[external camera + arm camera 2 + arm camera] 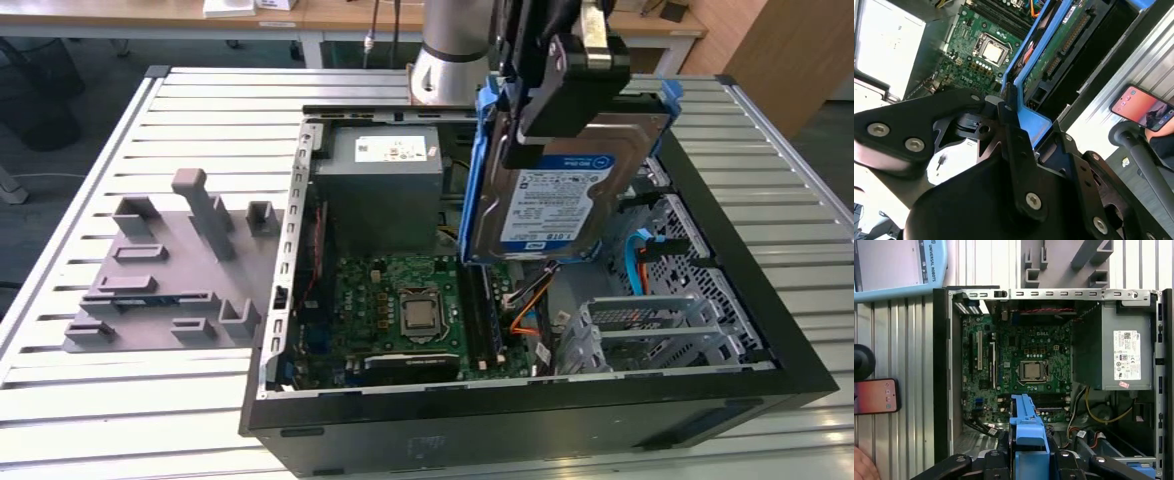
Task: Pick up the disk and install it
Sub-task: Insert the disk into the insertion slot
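Note:
The disk (554, 200) is a silver-grey hard drive with a white-and-blue label and a bright blue frame. It hangs upright above the right half of the open computer case (284, 250), over the drive bay area. My gripper (541, 125) is shut on its upper edge. In the second wrist view the gripper (1015, 120) clamps the blue frame, and the disk (1054, 47) is seen edge-on. In the first wrist view the disk (1026, 427) is edge-on between the black fingers (996, 462), above the motherboard.
Inside the case are the motherboard (400, 300), a grey power supply box (380, 185) and a metal drive cage (654, 330) with orange and blue cables. A grey fixture (174, 270) lies on the slatted table. A phone (876, 396) and a hand (861, 465) are beside the case.

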`<state>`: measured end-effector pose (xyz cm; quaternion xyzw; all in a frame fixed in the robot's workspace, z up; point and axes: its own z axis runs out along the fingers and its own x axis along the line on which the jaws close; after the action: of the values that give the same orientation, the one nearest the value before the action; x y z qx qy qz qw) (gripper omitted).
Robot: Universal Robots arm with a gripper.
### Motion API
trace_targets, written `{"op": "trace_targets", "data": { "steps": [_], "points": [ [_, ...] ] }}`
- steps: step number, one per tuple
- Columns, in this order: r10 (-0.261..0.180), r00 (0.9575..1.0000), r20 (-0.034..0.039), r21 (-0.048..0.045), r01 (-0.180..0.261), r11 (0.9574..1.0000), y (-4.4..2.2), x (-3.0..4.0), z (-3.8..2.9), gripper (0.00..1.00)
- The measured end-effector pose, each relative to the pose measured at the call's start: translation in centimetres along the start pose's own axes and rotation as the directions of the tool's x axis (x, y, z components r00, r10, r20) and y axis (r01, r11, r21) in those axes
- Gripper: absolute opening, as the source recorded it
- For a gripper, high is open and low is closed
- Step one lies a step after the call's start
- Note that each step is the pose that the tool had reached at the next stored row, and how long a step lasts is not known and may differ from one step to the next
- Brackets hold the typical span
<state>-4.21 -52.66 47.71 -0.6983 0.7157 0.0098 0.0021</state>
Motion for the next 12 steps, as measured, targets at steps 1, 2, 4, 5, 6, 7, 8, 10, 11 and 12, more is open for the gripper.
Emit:
{"op": "trace_targets", "data": {
  "steps": [1, 2, 4, 5, 6, 7, 8, 10, 11, 12],
  "points": [
    [0.000, 1.0000, 0.0000, 0.0000, 0.000, 1.0000, -0.03, 0.22, 0.04, 0.36],
    [0.000, 1.0000, 0.0000, 0.0000, 0.000, 1.0000, -0.06, 0.48, 0.09, 0.36],
    [0.000, 1.0000, 0.0000, 0.0000, 0.000, 1.0000, -0.09, 0.95, 0.18, 0.36],
    [0.000, 1.0000, -0.0001, -0.0001, 0.000, 1.0000, -0.13, 1.17, 0.21, 0.36],
    [0.000, 1.0000, 0.0000, 0.0000, 0.000, 1.0000, -0.22, 1.34, 0.25, 0.36],
    [0.000, 1.0000, 0.0000, 0.0000, 0.000, 1.0000, -0.35, 1.49, 0.28, 0.36],
    [0.000, 1.0000, 0.0000, 0.0000, 0.000, 1.0000, -0.48, 1.59, 0.30, 0.36],
    [0.000, 1.0000, 0.0001, 0.0001, 0.000, 1.0000, -0.85, 1.69, 0.37, 0.36],
    [0.000, 1.0000, 0.0000, 0.0000, 0.000, 1.0000, -1.07, 1.71, 0.39, 0.36],
    [0.000, 1.0000, -0.0001, 0.0000, 0.000, 1.0000, -1.30, 1.73, 0.42, 0.36]
  ]
}}
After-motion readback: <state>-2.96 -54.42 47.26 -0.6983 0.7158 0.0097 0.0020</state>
